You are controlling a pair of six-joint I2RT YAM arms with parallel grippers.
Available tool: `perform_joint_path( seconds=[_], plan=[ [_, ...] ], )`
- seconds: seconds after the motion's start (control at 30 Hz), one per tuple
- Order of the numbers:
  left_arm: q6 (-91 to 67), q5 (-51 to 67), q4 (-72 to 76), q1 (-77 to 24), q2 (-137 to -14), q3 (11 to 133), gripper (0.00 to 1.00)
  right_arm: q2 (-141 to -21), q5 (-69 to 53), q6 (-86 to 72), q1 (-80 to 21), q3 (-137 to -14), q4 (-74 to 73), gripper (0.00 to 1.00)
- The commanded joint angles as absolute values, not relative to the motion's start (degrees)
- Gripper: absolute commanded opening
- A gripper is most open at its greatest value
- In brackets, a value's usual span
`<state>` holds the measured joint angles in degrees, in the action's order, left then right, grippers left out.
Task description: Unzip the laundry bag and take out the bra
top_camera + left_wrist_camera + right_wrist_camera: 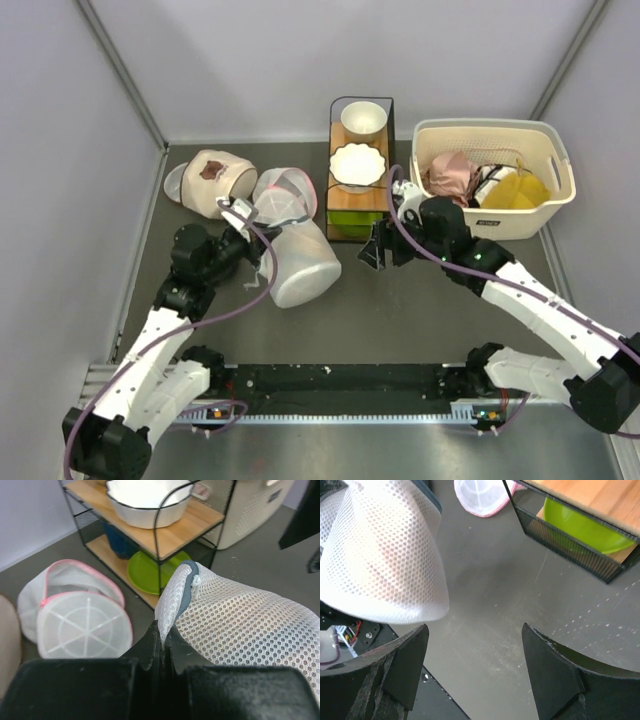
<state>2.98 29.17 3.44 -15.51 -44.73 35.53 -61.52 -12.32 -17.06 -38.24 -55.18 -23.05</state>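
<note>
L jaws: my left gripper (161, 647) is clamped tight on a fold of the laundry bag (240, 625), pinching mesh and the grey trim edge just below the small white zip pull (196, 582).
R jaws: my right gripper (475, 672) is spread wide, nothing between the fingers, hovering over bare table (510, 580) just beside the bag's rounded end.
Bag: hangs in the air from my left gripper, above mid-table, between my two arms, in front of the wire rack (360, 170) w/ bowls and a green plate (150, 570).
Bra: can't see it; only a faint pinkish tint shows thru the mesh in the right wrist view, so I judge it's inside, zip not yet opened.
Step in hand: I judge L anchors the trim while R goes for the pull.
How to do well: keep L pinch firm and close to the pull so the track stays taut; bring R in low, close on the pull tab only, not mesh; then draw along the curve of the lid, not straight out.
Risk: pull is tiny; grabbing mesh w/ it would jam the zip.
Nearby: pink-trim mesh bag (75, 615) sits to the left, apart from mine; leave it alone.
</note>
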Motion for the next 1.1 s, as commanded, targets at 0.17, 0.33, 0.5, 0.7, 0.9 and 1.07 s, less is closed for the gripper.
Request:
perform_joint_path(
  seconds=[0.17, 0.33, 0.5, 0.7, 0.9, 1.07],
  plan=[
    [-1.30, 34.27, 13.80, -25.13, -50.97, 35.06, 0.00, -61.00, -11.35, -27.07, -41.13, -52.38, -10.72, 0.70],
    [-1.85, 35.33, 13.71, -27.59, -54.14, 35.68, 0.00, -61.17, -5.28, -27.59, -46.13, -54.32, -9.58, 0.64],
    [-1.58, 35.51, 13.36, -28.12, -54.93, 36.74, 0.00, -64.15, -7.03, -30.58, -47.28, -54.31, -4.22, 0.51],
    [-1.32, 35.86, 12.48, -28.65, -55.90, 37.26, 0.00, -68.37, -7.73, -30.32, -48.96, -56.34, -2.82, 0.45],
    [-1.05, 35.51, 12.30, -28.92, -55.99, 37.35, 0.00, -71.19, -8.00, -30.14, -48.96, -57.39, -2.37, 0.46],
    [-0.79, 35.51, 12.30, -28.92, -55.72, 37.44, 0.00, -73.39, -8.96, -30.67, -48.96, -57.83, -1.05, 0.45]
  ],
)
